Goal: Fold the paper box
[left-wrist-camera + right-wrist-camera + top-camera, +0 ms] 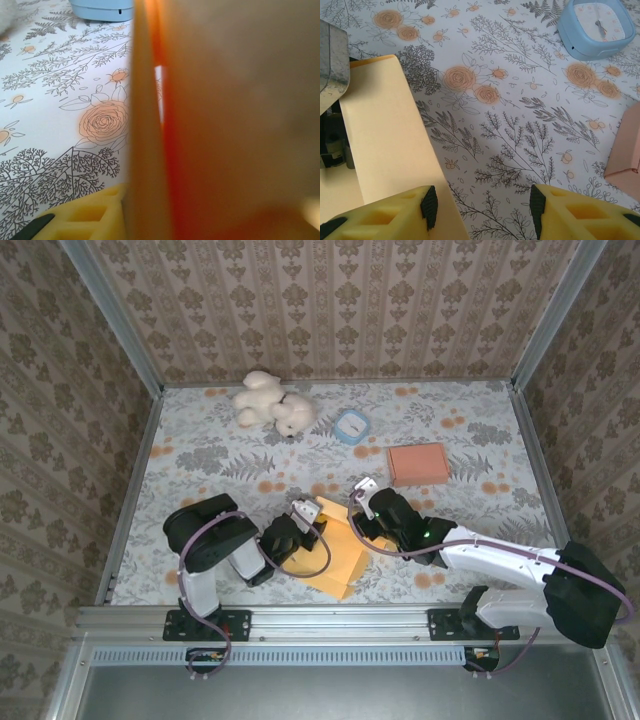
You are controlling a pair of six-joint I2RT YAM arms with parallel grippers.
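Floral bench (200, 460) between wallpapered walls; the yellow paper box (340, 562) lies near the front edge, between both pincers.
The right pincer (482, 202) gapes, gripping nothing. Whether the left pincer (305, 515) is clenched on a panel, I cannot tell. A loose hold would likely let that panel spring flat, undoing the crease. The left wrist view shows the panel edge-on and close; overhead shows the whole sheet.

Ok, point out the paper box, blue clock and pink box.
paper box (345, 565), top view, on its flat yellow panel.
blue clock (599, 21), right wrist view, on its white face.
pink box (418, 463), top view, middle of its top.
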